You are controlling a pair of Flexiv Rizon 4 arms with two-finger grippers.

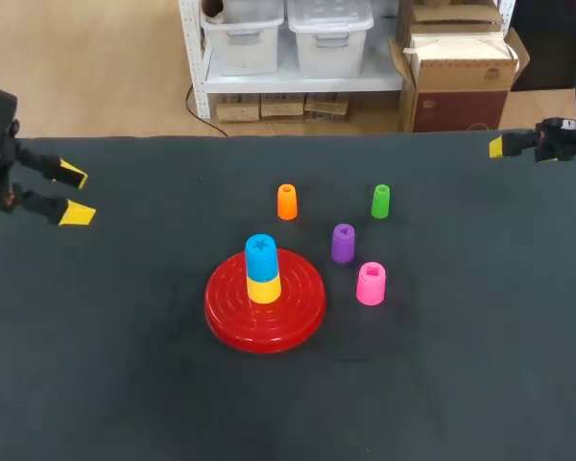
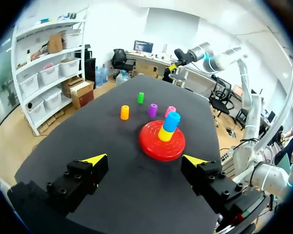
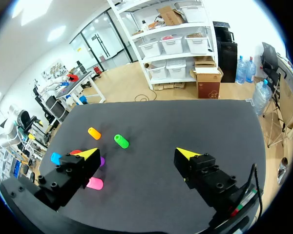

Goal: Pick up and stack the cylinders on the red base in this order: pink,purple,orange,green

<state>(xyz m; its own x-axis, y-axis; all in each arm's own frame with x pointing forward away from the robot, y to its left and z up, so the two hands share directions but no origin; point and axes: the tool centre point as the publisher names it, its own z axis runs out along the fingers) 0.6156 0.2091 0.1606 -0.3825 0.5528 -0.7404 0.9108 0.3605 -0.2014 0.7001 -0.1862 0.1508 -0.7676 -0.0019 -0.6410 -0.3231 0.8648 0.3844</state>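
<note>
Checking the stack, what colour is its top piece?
Blue top piece, clearest in head view.

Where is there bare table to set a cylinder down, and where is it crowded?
Bare table lies between the left end effector and the red base, and along the near edge. Crowded among the pink cylinder, purple cylinder, orange cylinder, green cylinder.

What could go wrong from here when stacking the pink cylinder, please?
1. The purple cylinder stands close to the pink cylinder; a grasp on pink might knock it over.
2. A yellow cylinder and a blue cylinder already sit stacked on the red base, so pink must land high and could topple.
</note>
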